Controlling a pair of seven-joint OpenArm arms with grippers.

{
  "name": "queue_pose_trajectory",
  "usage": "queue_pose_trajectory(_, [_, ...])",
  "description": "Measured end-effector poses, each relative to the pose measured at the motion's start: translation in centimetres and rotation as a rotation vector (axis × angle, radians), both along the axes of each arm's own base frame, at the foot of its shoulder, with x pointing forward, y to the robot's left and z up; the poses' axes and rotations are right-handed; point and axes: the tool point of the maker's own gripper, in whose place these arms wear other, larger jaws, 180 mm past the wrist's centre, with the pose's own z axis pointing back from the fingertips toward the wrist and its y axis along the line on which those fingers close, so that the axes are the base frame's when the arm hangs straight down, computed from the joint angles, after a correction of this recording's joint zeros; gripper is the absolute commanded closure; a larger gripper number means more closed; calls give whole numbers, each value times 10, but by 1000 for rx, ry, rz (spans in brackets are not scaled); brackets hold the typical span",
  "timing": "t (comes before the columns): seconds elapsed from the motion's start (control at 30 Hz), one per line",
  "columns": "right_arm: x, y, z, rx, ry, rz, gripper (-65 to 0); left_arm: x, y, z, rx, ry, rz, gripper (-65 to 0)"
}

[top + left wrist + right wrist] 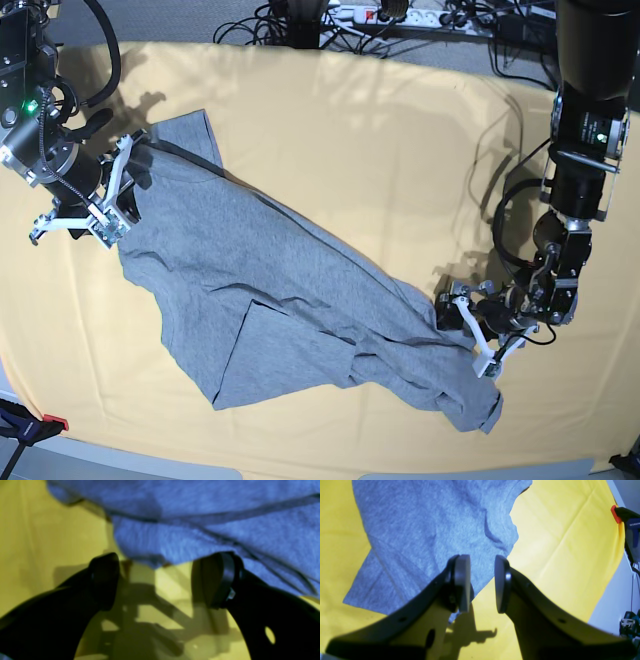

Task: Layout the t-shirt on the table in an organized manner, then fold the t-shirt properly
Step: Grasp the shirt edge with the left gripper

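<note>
Left wrist view: left gripper (155,580) jaws spread wide, empty, over the yellow worktop (37,542) just short of the t-shirt (200,517) edge. Right wrist view: right gripper (482,582) jaws partly apart, nothing between, above the shirt's edge. Base view: shirt lies rumpled diagonally from far left to near right.

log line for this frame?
t-shirt: rumpled, diagonal on table | left tool: open at shirt edge | right tool: open, empty

t-shirt (290,300) — rumpled, diagonal | table (380,130) — arms at both ends
</note>
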Motion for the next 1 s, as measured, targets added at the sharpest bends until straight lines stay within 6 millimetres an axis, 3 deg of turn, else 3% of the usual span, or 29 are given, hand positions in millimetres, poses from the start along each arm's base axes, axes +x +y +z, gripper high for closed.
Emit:
queue_pose_trajectory(0.17, [0, 0, 0, 0, 0, 0, -179, 12, 0, 8, 27, -89, 13, -494])
queue_pose_trajectory(0.4, [0, 0, 0, 0, 0, 0, -179, 17, 42, 6, 192, -107, 169, -494])
queue_pose_trajectory(0.5, [0, 0, 0, 0, 0, 0, -179, 16, 42, 6, 189, -104, 157, -494])
queue_pose_trajectory(0.6, [0, 0, 0, 0, 0, 0, -179, 13, 26, 5, 139, -92, 85, -489])
queue_pose_trajectory(0.67, [0, 0, 0, 0, 0, 0, -179, 13, 20, 4, 121, -89, 71, -429])
queue_pose_trajectory(0.7, [0, 0, 0, 0, 0, 0, -179, 13, 18, 4, 118, -88, 65, -346])
queue_pose_trajectory(0.77, [0, 0, 0, -1, 0, 0, -179, 13, 16, 4, 110, -86, 64, -88])
queue_pose_trajectory(0.8, [0, 0, 0, -1, 0, 0, -179, 13, 16, 3, 110, -85, 66, 0])
queue_pose_trajectory(1.0, [0, 0, 0, 0, 0, 0, -179, 7, 22, -1, 130, -24, 72, 0])
